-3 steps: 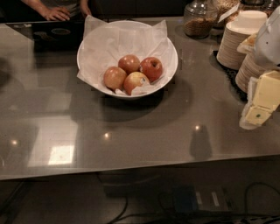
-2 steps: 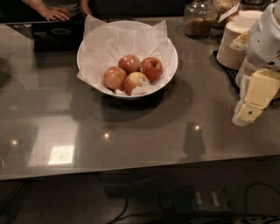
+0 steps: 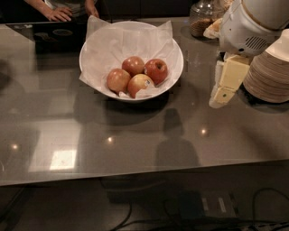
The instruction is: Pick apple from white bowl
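Note:
The white bowl (image 3: 103, 52), lined with crinkled white paper, stands at the back middle of the grey counter. Several apples lie in it. The apple (image 3: 156, 70), the darkest red one, is at the right of the group, next to a yellower apple with a sticker (image 3: 139, 85) and two paler ones (image 3: 118, 80) (image 3: 133, 65). The gripper (image 3: 220, 95), cream-coloured, hangs from the white arm (image 3: 246, 27) to the right of the bowl, above the counter and apart from the bowl rim. It holds nothing that I can see.
Stacks of paper plates (image 3: 270, 72) stand at the right edge behind the gripper. A glass jar (image 3: 203, 18) stands at the back right. A person's hands (image 3: 58, 13) and a dark device (image 3: 56, 34) are at the back left.
The arm and gripper have moved left from the right edge toward the bowl. The bowl and apples have not moved.

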`<state>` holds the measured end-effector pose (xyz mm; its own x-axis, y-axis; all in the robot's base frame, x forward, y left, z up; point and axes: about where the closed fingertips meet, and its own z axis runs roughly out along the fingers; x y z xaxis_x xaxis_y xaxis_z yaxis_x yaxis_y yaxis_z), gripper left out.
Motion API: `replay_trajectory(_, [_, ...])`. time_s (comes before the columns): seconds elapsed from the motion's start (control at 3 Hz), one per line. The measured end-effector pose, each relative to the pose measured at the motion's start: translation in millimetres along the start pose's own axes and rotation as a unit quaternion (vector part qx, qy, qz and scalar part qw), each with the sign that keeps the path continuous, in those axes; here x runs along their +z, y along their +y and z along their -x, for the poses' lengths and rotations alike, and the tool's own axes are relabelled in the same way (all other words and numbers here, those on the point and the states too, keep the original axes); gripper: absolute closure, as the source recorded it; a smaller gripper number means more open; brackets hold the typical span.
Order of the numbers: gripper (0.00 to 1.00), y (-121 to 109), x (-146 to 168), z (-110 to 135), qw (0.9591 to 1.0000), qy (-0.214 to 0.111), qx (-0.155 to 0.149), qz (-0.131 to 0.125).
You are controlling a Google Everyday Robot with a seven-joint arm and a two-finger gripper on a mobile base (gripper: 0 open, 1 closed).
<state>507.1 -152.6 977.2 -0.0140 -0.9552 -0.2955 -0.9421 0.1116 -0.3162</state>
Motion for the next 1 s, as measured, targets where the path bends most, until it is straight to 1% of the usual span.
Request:
replay_trajectory(0.33, [0.00, 0, 0, 0, 1.0000, 0.000, 0.000, 0.000])
replay_trajectory(0.67, [0.00, -11, 21, 14, 0.9994, -0.030, -0.016, 0.001])
replay_trajectory(1.0, [0.00, -30, 45, 45, 0.9965, -0.067, -0.049, -0.002])
